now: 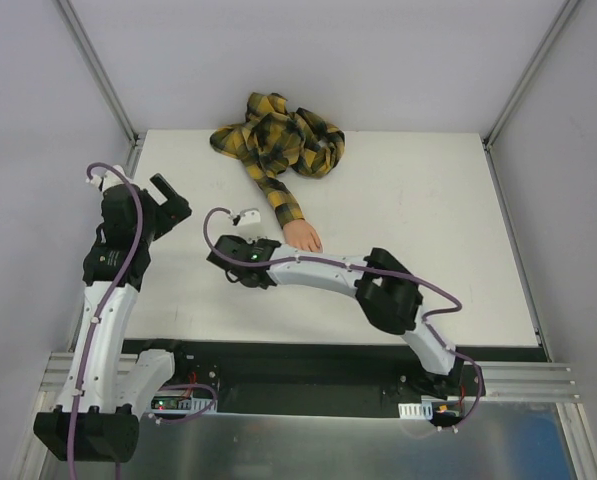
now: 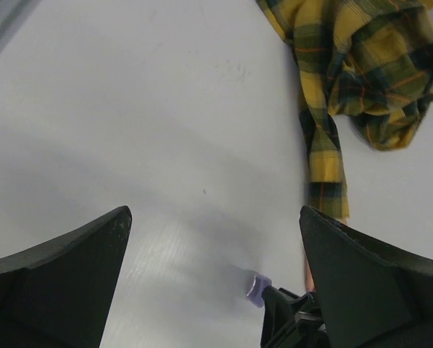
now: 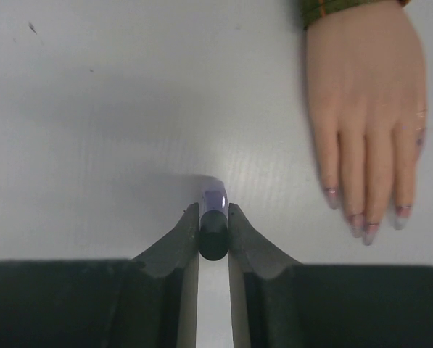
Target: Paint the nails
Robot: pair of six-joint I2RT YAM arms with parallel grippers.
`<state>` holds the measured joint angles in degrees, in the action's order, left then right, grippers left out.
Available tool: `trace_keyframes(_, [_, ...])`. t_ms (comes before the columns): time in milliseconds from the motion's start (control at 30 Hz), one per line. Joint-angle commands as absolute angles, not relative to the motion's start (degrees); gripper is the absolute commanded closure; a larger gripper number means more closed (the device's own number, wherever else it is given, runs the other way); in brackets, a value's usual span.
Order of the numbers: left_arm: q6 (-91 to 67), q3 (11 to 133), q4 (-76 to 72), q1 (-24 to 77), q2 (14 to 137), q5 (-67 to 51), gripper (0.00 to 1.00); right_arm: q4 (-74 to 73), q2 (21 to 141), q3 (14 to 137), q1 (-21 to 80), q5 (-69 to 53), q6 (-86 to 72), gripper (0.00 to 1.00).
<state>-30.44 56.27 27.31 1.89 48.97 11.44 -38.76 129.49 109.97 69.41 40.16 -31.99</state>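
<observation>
Right pincer (image 3: 213, 212) clamps a bottle (image 3: 214, 197) at lower centre; nails (image 3: 370, 229) lie at frame right. Left pincer (image 2: 215, 212) stands apart.

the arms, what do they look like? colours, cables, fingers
Both arms have white tubular links with black joint housings; the left arm and right arm each carry a looping purple cable. The left gripper and right gripper have black, wedge-shaped fingers. A green light glows on the right wrist.
</observation>
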Motion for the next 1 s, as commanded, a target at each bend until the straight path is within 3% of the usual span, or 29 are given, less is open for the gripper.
trace_keyframes(0, [-28.92,53.80,19.35,-2.54,51.06,-10.51,0.01,-30.61,112.97,95.77,68.47,45.18,-16.23,0.99])
trace_keyframes(133, [-29.09,51.07,10.65,-3.60,53.87,-31.14,0.01,-20.75,100.21,85.26,66.11,34.41,-4.85,0.99])
trace_keyframes(333, [-29.97,48.43,-0.85,-3.69,57.48,-44.63,0.01,-17.85,89.40,80.78,60.22,13.86,12.18,0.99])
trace_keyframes(500, [-31.29,44.39,-12.90,-3.60,56.34,-54.30,0.02,-21.00,84.12,82.26,48.38,-10.50,22.93,0.99])
trace_keyframes(533, [-31.46,44.12,-16.57,-3.52,56.60,-55.97,0.03,-21.96,83.76,84.70,46.16,-20.55,24.94,0.99])
trace_keyframes(633, [-29.98,44.47,-20.03,-1.24,57.65,-64.05,0.05,-30.65,85.42,91.47,39.65,-33.44,29.78,0.99])
trace_keyframes(767, [-17.81,45.69,-15.51,7.63,56.08,-70.05,0.10,-38.49,87.28,99.58,36.57,-36.29,34.37,0.99])
trace_keyframes(967, [-7.48,48.15,-10.81,13.45,55.37,-66.96,0.15,-26.12,78.05,82.11,36.21,-44.98,28.04,0.99])
